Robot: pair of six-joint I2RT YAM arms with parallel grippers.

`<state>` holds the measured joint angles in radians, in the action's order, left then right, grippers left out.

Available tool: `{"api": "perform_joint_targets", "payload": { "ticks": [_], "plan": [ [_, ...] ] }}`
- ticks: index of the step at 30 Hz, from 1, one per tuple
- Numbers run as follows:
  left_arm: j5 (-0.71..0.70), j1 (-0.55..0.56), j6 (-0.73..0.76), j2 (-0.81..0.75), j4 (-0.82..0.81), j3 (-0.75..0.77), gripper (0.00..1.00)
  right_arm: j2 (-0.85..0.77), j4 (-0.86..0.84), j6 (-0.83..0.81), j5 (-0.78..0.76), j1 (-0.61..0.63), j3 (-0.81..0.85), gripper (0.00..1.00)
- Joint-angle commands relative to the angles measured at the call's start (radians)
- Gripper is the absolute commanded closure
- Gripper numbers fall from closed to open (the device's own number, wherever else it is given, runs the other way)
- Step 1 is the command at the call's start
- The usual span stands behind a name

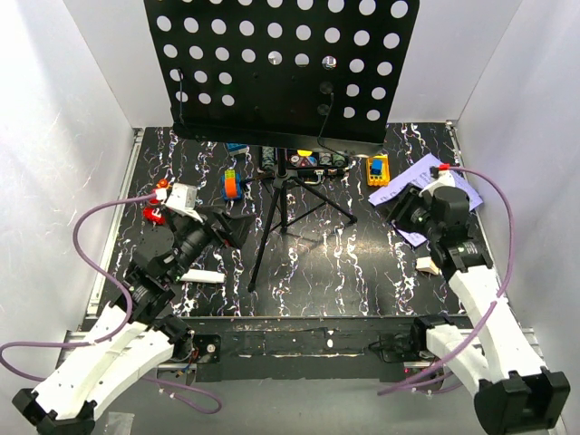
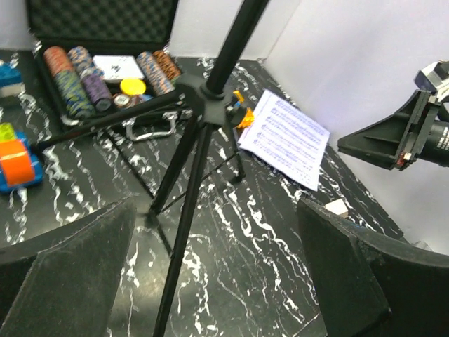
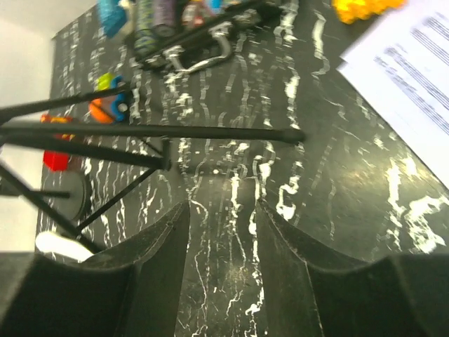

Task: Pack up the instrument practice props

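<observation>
Music stand [image 1: 281,82]: upright, tripod feet at table centre, desk leaning toward 12 o'clock.
Left gripper [image 1: 232,227]: 9 o'clock, fingers spread wide, empty.
Right gripper [image 3: 222,205]: 3 o'clock, fingers parted, empty.
Sheet music [image 1: 401,178]: flat at 2 o'clock, by the right gripper.
Microphone [image 1: 201,276]: lying at 8 o'clock.

Lab test cell: white panel walls [image 1: 54,109] boxing in black marbled table [image 1: 362,272]

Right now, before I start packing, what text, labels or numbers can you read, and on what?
Nothing reads clearly in any view.
Sheet music: printed staves and notes, too small to read.
White card in the poker chip case: dark print, too blurred to read.
Yellow disc beside the chips: no legible marking.
</observation>
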<state>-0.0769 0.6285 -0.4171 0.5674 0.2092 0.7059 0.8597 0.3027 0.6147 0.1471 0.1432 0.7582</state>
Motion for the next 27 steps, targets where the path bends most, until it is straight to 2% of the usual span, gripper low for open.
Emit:
{"api": "perform_joint_targets", "payload": {
  "ticks": [1,4,7,17,27],
  "plan": [
    [0.132,-0.001,0.084,0.046,-0.282,-0.036,0.02,-0.05,-0.142,-0.117,-0.053,0.155,-0.019,0.5],
    [0.158,-0.001,0.141,0.121,-0.402,-0.043,0.02,-0.062,-0.187,-0.196,-0.141,0.306,-0.025,0.5],
    [0.18,-0.001,0.205,0.196,-0.563,-0.071,0.04,-0.045,-0.228,-0.213,-0.201,0.393,-0.025,0.49],
    [0.051,0.0,0.343,0.491,-0.939,-0.037,0.25,-0.011,-0.359,-0.147,-0.173,0.489,-0.066,0.51],
    [0.023,-0.001,0.347,0.735,-1.116,0.086,0.39,-0.01,-0.537,0.002,-0.155,0.496,-0.134,0.52]
  ]
}}
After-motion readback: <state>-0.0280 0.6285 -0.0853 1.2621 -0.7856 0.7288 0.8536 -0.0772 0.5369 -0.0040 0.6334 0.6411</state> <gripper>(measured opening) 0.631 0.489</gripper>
